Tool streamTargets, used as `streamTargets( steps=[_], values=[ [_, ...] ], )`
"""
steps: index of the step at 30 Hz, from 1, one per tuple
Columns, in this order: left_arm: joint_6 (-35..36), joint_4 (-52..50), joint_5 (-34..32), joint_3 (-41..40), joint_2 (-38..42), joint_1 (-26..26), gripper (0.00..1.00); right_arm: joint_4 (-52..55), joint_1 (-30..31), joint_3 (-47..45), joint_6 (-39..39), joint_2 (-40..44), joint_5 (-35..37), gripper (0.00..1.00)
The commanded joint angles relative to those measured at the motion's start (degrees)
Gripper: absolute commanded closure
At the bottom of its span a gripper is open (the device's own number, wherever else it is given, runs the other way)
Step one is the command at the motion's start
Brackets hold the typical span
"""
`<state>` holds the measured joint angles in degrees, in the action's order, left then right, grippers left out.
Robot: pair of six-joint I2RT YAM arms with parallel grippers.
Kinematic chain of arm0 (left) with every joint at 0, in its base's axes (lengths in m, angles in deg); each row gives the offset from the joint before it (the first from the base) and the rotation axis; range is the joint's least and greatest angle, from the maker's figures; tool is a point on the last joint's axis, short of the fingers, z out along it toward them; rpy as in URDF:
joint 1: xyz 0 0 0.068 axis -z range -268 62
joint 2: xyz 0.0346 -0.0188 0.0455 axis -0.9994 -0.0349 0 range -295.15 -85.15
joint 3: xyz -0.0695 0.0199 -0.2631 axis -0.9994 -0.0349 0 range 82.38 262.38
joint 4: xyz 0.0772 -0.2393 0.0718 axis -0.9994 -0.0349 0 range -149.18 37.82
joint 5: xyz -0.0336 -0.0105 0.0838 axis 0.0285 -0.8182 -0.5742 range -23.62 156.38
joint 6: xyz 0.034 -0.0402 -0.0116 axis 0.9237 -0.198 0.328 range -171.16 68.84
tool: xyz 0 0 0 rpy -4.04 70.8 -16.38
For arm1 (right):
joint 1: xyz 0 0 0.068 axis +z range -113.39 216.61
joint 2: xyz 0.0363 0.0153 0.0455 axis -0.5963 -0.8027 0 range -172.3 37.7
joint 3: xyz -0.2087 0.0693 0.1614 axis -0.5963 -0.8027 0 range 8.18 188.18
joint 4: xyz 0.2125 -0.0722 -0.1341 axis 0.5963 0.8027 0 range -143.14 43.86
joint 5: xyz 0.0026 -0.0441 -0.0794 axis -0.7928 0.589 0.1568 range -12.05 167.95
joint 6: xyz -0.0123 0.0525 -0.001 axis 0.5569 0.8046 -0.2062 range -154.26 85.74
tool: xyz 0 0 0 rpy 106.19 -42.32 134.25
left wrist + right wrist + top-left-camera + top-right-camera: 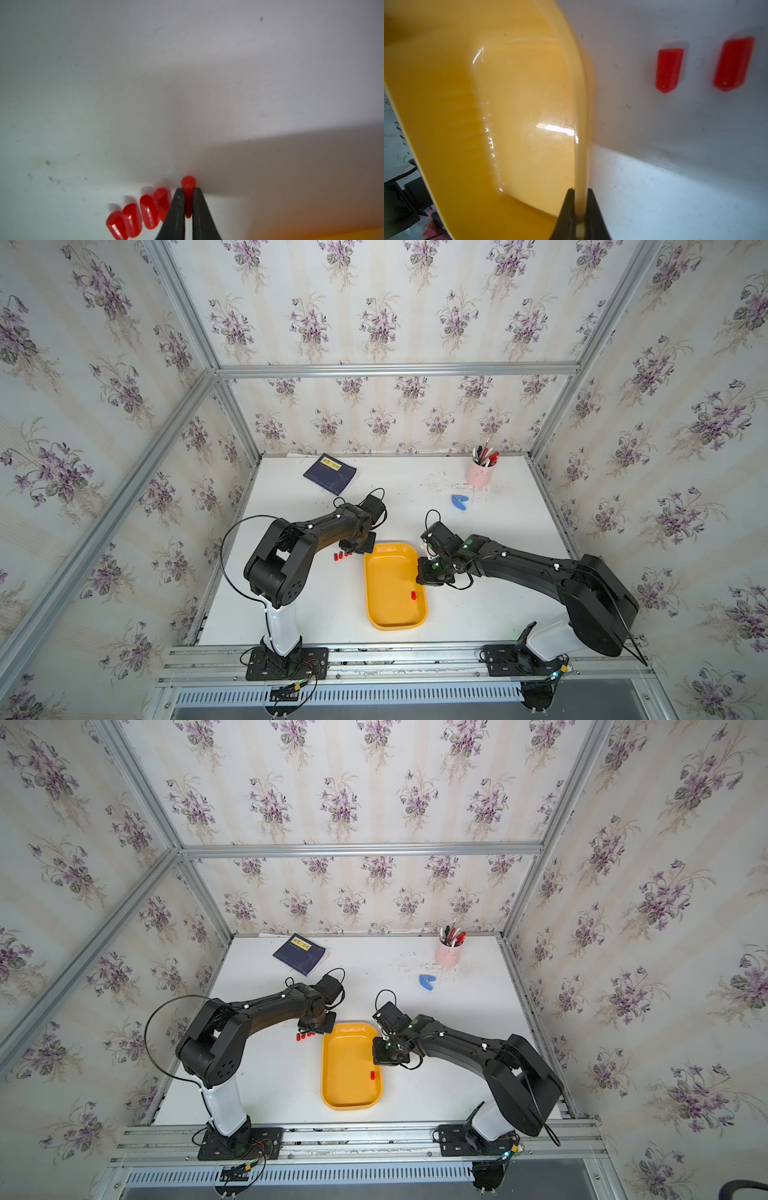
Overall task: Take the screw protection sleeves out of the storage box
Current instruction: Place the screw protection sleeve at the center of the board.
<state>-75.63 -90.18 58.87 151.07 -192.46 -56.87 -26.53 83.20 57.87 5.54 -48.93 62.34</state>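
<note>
One tiny bright red plastic screw protection sleeve [188, 182] is pinched in the nearly closed jaws of the left gripper [188, 190], apparently touching the white table [187, 83] beside a row of four more sleeves [145, 212]. Another sleeve [413, 595] lies inside the shallow yellow-orange plastic storage box [390, 572]. The left arm [324, 526] reaches forward, wrist bent down. The right arm [519, 564] stretches low, the right gripper [580, 191] clamped tight on the box's right rim.

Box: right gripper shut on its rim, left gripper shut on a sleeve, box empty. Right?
No. The box isn't empty: one sleeve lies inside, as both top views show. The rest stands: right gripper shut on the rim, left gripper shut on a second sleeve.
</note>
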Motion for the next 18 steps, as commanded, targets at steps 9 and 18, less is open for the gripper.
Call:
streamTargets(
  steps=[9,18],
  values=[
    [-1.46,-0.43,-1.29,-1.39,2.59,0.06,0.75,1.65,0.09,-0.39,-0.08,-0.12,1.25,1.0],
    [-2.07,-0.85,-0.8,-2.29,6.17,0.24,0.71,1.45,0.08,-0.55,0.11,-0.03,1.4,1.0]
  ],
)
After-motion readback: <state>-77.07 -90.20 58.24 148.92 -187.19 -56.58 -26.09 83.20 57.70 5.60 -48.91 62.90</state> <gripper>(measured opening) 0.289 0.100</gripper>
